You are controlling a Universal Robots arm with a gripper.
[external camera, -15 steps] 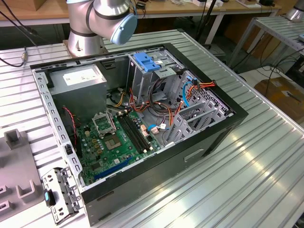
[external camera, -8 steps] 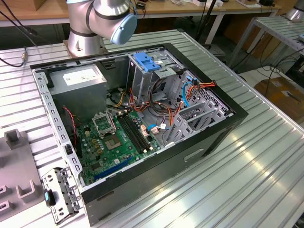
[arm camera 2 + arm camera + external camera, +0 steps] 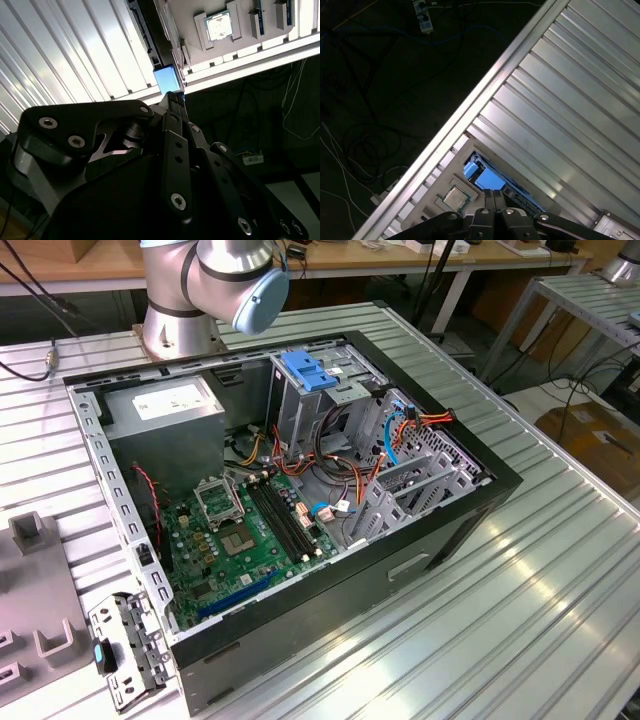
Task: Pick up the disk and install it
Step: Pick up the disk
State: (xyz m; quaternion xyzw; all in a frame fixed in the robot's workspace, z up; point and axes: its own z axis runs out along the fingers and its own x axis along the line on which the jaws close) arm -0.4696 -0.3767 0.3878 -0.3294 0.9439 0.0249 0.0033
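Above the ribbed table (image 3: 570, 100), the hand (image 3: 493, 191) aims at the disk (image 3: 480, 179), fingers (image 3: 488, 196) pressed together.

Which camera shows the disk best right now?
The second wrist view: the disk shows its blue end tab unobstructed just beyond the end effector. In the first wrist view the end effector covers part of the disk. The exterior view looks at the computer case.

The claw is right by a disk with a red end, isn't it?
Not quite. The end of the disk is blue, not red, as both wrist views show. The claw is right by it.
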